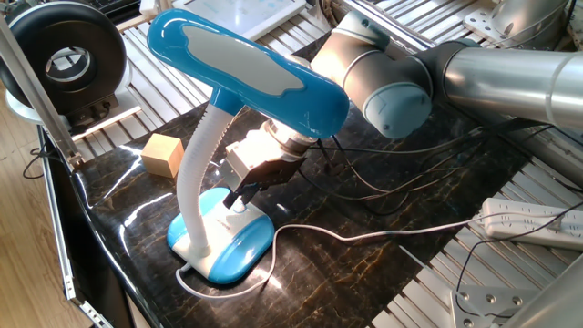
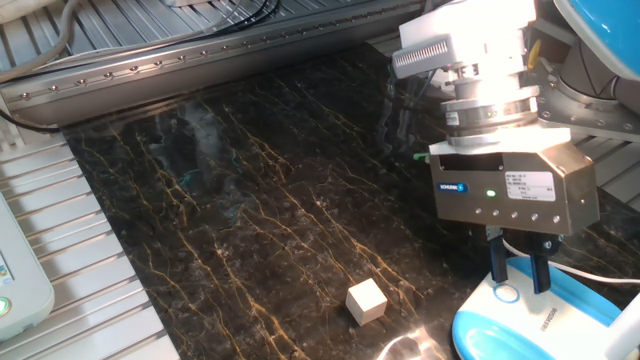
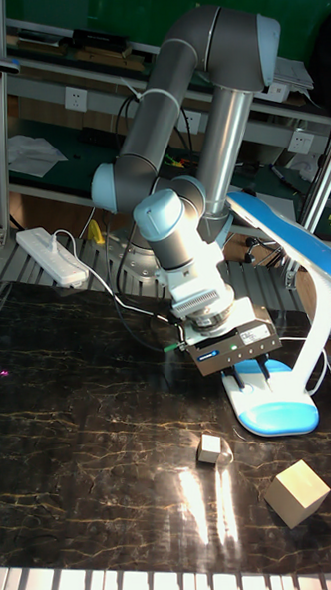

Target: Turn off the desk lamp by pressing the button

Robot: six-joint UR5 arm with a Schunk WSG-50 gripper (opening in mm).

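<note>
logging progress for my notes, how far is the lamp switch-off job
Done: the hand has reached the desk lamp and sits low over its base. In hand: its fingers stand apart, tips either side of and just above the button; no view shows contact. Left: pressing the button, or confirming the press. These views do not show whether the light is on or off.

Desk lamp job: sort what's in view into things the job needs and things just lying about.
Needed:
desk lamp
button
end effector, fingers apart above the button

Lying about:
small cube
larger wooden cube
power strip
</note>
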